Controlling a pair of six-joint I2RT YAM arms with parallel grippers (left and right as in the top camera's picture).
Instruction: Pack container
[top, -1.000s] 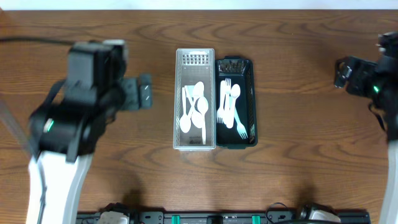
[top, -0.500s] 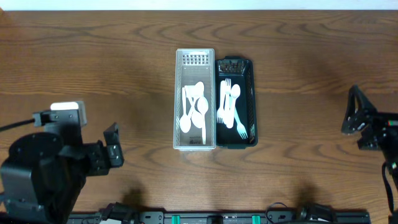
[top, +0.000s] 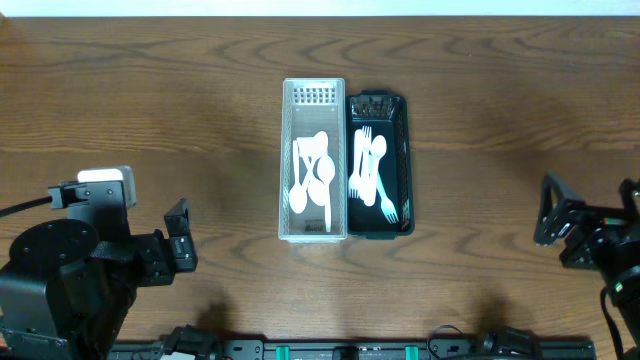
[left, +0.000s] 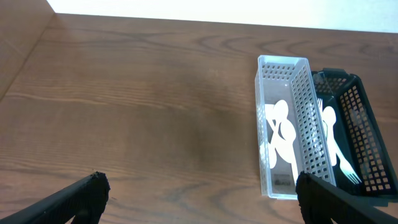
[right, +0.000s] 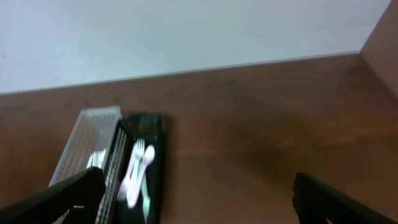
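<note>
White bin (top: 313, 222) holds spoons (top: 316, 172); black bin (top: 403, 150), touching it, holds forks (top: 362, 160). Wide table (top: 150, 90) all round. My left gripper (left: 199, 186) and right gripper (right: 198, 183) gape wide.

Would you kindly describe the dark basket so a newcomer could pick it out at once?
At the middle of the wooden table, two long baskets stand side by side. The dark basket is the one on the robot's right. Unlike the clear basket of spoons beside it, it is black mesh and holds forks.
</note>
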